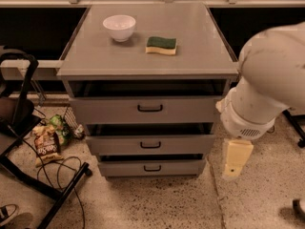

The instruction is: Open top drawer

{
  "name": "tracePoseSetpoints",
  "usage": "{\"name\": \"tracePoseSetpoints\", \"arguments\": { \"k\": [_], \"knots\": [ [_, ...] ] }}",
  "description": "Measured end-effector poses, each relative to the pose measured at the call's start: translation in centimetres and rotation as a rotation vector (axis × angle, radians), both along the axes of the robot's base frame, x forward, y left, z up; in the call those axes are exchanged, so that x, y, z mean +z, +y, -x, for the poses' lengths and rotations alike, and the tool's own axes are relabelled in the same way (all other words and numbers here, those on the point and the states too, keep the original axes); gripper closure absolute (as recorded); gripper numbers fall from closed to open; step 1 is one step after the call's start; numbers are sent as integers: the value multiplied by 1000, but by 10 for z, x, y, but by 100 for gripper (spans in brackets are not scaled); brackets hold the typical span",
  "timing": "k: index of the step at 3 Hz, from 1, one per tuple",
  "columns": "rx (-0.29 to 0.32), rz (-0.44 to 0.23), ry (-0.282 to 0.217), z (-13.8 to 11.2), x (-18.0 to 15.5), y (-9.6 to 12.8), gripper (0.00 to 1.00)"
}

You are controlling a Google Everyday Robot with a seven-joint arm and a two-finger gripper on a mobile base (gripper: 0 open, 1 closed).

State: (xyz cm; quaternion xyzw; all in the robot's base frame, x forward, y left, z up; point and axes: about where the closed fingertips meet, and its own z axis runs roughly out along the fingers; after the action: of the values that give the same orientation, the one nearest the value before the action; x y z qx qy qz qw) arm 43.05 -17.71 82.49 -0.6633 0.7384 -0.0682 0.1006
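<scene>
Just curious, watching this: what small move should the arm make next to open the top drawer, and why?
Probably swing the cream gripper left toward the small black bar handle on the tall grey top drawer: it hangs beside the grey cabinet's right side, touching nothing.

That bulky white robot arm [267, 80] runs off the right edge, so no clue where it goes. The pale yellow gripper [237, 159] hangs under it, right of the two shorter grey drawers [119, 146], and its shape is hard to make out. The inside of the wide grey top drawer with the black bar handle [114, 111] is lost in shadow. The black metal frame [19, 104] on the left is cropped, same with the sneaker [7, 213] bottom left. The print on the crumpled snack bag [45, 144] is too tiny to read.
</scene>
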Motion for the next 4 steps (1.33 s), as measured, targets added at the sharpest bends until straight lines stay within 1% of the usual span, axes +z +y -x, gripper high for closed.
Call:
{"name": "tracePoseSetpoints", "arguments": {
  "k": [1, 2, 3, 4],
  "knots": [
    [39, 6, 32, -24, -57, 9, 0],
    [71, 8, 62, -53, -89, 16, 0],
    [102, 19, 85, -92, -105, 25, 0],
    [109, 30, 91, -133, -104, 31, 0]
  ]
}}
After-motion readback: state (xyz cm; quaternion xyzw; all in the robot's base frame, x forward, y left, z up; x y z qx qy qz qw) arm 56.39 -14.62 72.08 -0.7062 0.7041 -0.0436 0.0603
